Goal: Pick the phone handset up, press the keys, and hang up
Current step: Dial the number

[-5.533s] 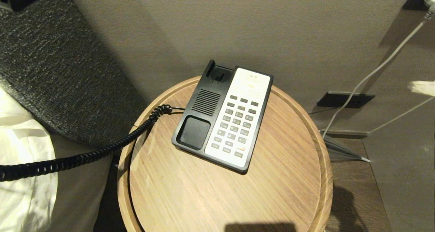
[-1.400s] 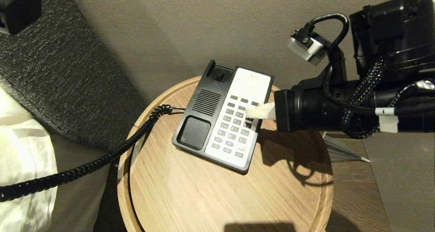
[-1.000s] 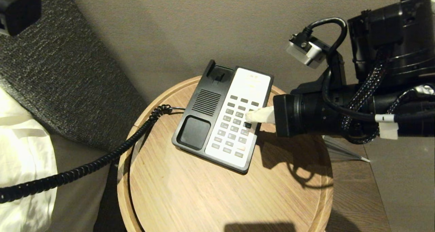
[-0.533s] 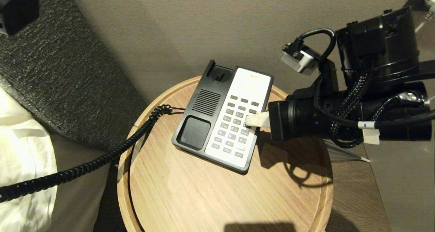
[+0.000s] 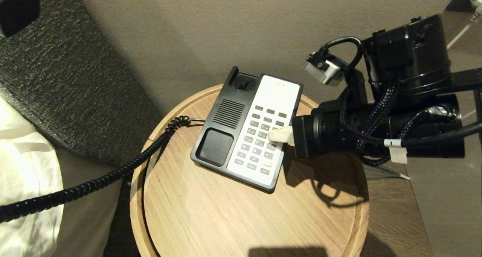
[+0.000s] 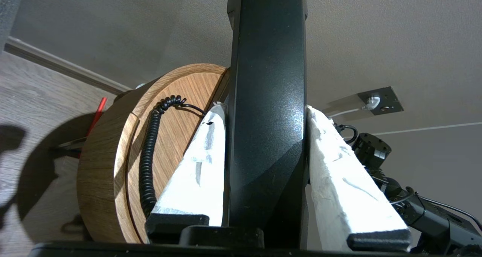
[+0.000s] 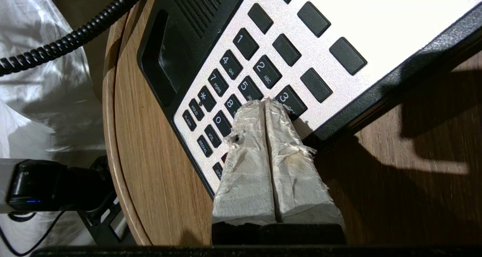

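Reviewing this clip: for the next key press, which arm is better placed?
Right. The right gripper, fingers shut together, already has its tip on the keys of the phone base. The left gripper is clamped on the phone handset, off the table's side.

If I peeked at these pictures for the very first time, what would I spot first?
Probably the right hand, with its paper-wrapped fingers pressed together, poking the keys of the black-and-white phone on the round wooden table. Next, the left hand, off to the table's left, squeezing the long black handset between its white fingers. The curly cord runs from the phone off the table's left edge.
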### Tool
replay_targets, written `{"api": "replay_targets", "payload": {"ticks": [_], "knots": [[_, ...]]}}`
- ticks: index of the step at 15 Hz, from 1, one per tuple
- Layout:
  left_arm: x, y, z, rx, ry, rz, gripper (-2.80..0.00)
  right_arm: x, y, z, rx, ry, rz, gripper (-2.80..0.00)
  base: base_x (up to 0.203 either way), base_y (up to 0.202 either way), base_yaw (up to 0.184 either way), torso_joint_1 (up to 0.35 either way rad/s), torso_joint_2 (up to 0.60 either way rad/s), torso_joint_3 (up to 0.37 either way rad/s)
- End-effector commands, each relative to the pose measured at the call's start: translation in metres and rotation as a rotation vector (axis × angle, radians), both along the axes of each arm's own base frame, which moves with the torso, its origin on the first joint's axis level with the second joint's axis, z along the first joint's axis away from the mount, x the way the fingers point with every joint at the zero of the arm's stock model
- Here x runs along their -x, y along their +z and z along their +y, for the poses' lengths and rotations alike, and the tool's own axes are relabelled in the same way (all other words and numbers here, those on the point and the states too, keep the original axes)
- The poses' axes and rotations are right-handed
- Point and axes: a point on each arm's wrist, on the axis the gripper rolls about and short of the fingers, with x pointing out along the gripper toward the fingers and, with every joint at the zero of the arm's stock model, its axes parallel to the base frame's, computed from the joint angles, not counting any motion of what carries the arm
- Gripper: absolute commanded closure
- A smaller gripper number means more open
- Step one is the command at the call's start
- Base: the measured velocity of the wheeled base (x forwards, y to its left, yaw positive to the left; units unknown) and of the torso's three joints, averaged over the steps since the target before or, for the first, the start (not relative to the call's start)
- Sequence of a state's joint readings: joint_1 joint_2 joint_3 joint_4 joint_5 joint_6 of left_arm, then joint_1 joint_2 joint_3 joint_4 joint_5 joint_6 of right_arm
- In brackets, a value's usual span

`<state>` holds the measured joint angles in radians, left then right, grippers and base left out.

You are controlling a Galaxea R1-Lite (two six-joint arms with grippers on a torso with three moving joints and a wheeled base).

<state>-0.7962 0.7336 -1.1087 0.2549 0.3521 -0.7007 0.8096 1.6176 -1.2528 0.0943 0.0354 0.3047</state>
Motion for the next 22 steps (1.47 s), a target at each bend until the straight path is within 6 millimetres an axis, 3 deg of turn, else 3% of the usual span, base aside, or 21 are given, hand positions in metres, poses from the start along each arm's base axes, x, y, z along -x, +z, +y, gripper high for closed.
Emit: {"api": "replay_targets", "payload": {"ticks": [1,8,14,22], "knots": [[0.001,-0.001,0.001,0.005,0.002,0.003,0.00,-0.003,-0.004,0.002,0.011,-0.003,0.010,0.00,0.000,0.000,0.000,0.000,0.00,0.000],[0.000,-0.007,0.000,-0.006,0.003,0.017,0.00,0.001,0.002,-0.001,-0.007,-0.001,-0.002,0.00,0.000,0.000,0.000,0.000,0.00,0.000],[0.000,-0.014,0.000,-0.017,0.003,0.028,0.00,0.016,0.013,-0.007,-0.033,0.028,-0.012,0.00,0.000,0.000,0.000,0.000,0.00,0.000],[0.001,-0.012,0.001,-0.012,0.003,0.022,0.00,0.016,-0.004,-0.002,0.009,0.035,0.015,0.00,0.000,0.000,0.000,0.000,0.00,0.000]]}}
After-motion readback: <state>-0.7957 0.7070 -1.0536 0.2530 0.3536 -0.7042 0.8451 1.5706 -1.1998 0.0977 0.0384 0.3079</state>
